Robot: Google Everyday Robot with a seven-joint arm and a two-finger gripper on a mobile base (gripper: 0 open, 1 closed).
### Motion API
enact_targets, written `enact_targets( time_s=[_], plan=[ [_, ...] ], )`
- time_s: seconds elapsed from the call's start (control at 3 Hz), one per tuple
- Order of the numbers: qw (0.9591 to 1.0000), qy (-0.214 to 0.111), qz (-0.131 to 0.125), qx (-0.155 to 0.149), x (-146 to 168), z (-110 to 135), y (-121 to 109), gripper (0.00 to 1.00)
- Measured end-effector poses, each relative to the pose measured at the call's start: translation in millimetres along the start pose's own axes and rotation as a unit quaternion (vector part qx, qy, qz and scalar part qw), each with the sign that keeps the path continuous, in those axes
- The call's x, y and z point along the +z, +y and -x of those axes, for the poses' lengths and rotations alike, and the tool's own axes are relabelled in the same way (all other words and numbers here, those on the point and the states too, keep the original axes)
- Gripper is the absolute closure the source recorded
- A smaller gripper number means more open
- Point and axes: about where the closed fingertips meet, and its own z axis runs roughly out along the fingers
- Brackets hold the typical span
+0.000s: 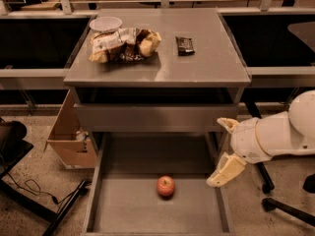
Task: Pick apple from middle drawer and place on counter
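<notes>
The apple (166,186), small and red-orange, lies on the floor of the open middle drawer (128,213), a shallow grey tray pulled out at the bottom of the cabinet. The grey counter (197,68) tops the cabinet above it. My gripper (219,151) reaches in from the right on a white arm and hangs over the drawer's right wall, right of the apple, a little above it and apart from it. Its two pale fingers (225,170) are spread open and hold nothing.
On the counter lie tan and white snack bags (124,44), a white bowl (105,23) and a dark packet (185,44). A closed drawer front (147,117) sits above the open drawer. A cardboard box (69,141) stands at the left, a chair base (280,208) at the right.
</notes>
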Motion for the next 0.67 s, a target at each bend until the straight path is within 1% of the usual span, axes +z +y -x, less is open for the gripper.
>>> enact_targets(
  time_s=[0.33, 0.67],
  plan=[
    [0.9976, -0.032, -0.047, 0.041, 32, -12, -27, 0.0],
    [0.9953, -0.039, -0.079, 0.039, 34, -10, -47, 0.0]
  ],
)
